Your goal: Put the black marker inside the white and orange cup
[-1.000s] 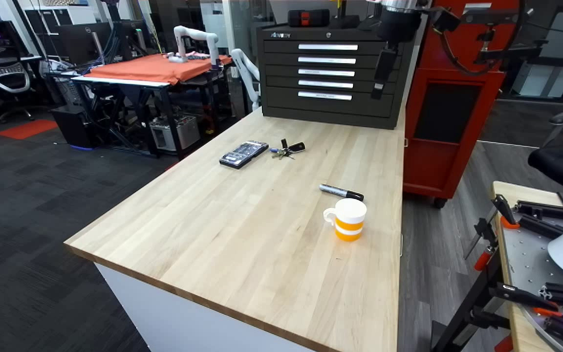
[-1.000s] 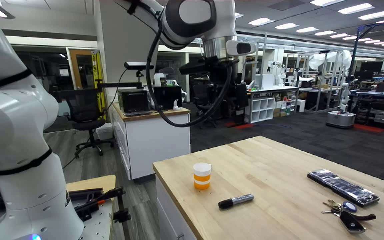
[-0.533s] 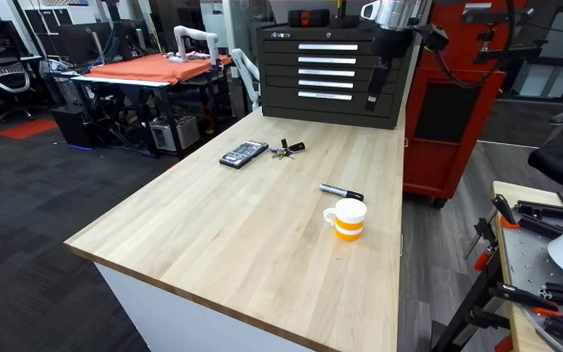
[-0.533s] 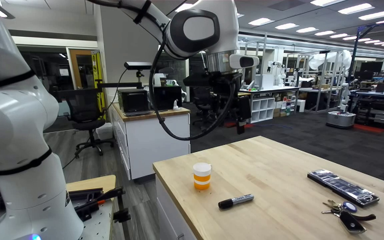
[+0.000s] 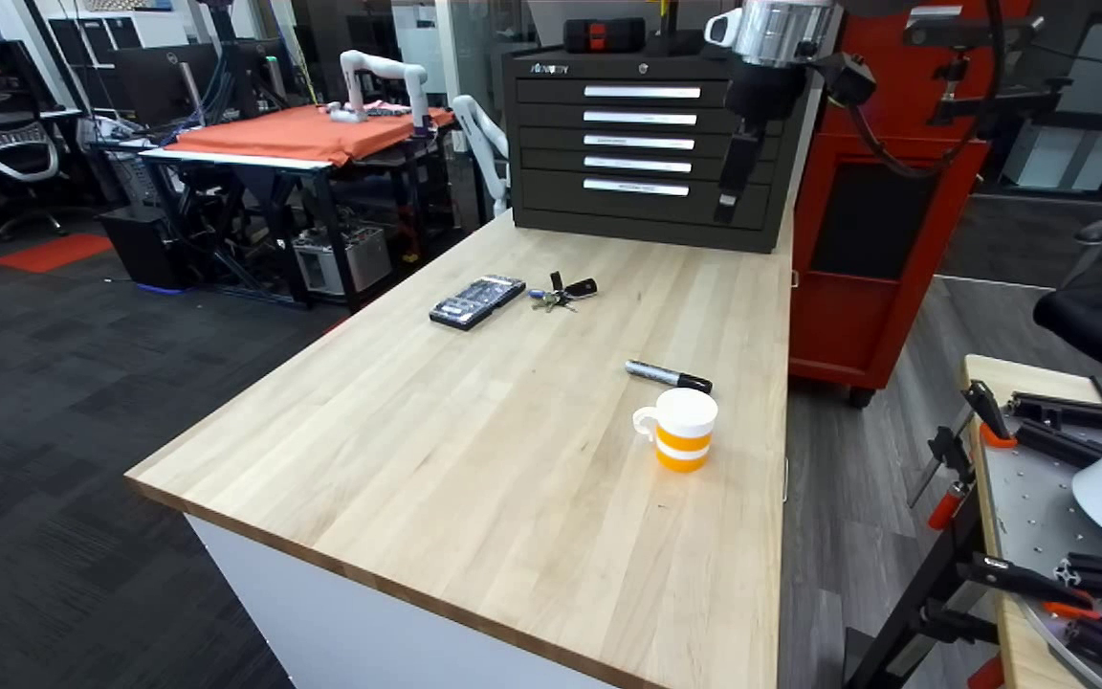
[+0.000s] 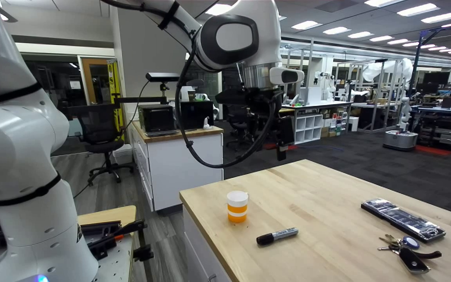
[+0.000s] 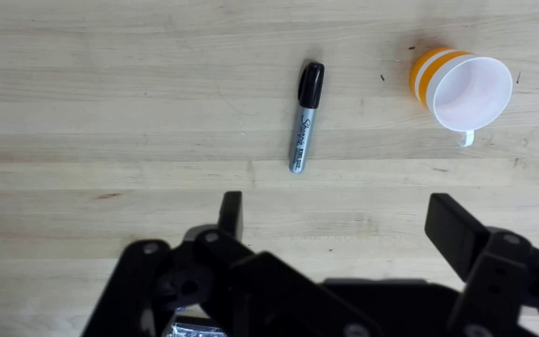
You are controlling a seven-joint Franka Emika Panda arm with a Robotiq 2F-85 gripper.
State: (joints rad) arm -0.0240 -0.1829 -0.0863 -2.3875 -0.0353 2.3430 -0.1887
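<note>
Marker (image 7: 305, 117) glossy plastic; cup (image 7: 456, 89) smooth plastic; tabletop (image 7: 124, 117) grained wood; fingers (image 7: 454, 234) matt.

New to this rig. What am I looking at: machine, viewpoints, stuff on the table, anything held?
A white robot arm with a black two-fingered tool at its end. The exterior views are taken from two spots outside the robot; the wrist view looks down from the arm's end. On the wooden table lie a black-capped marker, a bunch of keys and a flat black case; the white and orange cup stands upright near the marker. Nothing is held: the tool is wide open above the table.
</note>
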